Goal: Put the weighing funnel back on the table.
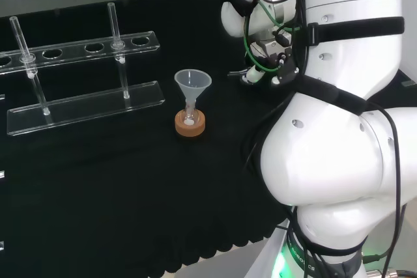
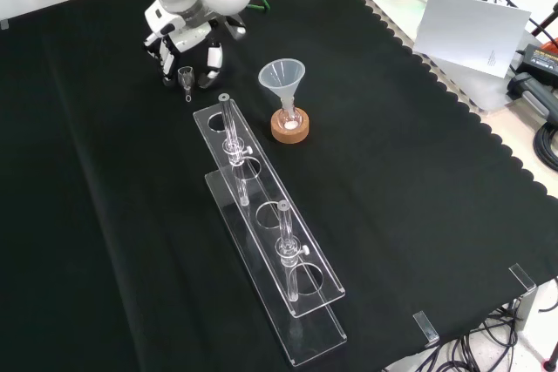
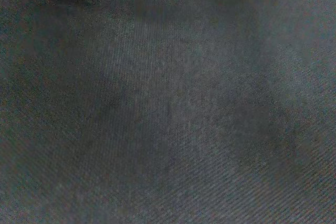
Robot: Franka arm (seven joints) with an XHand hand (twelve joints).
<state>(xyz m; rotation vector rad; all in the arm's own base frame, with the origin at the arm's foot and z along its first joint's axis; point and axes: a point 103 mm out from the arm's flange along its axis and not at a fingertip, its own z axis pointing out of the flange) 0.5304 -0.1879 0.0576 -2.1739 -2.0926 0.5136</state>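
Note:
In the front view the small clear weighing funnel (image 2: 186,77) is at the cloth near the back, its short stem pointing towards the camera. The black and white hand (image 2: 186,39) hangs low right over it. Dark fingers (image 2: 213,63) point down on either side of the piece, and a gap shows between them and the glass. I cannot tell whether the funnel rests fully on the cloth. In the head view the hand (image 1: 262,73) is in sight just left of the white arm links. The wrist view shows black cloth (image 3: 168,108) very close.
The big funnel (image 2: 282,77) stands in a small flask on a cork ring (image 2: 289,131), just right of the hand in the front view. A clear rack (image 2: 266,241) with two tubes runs towards the front. Paper and cables lie beyond the cloth's right edge.

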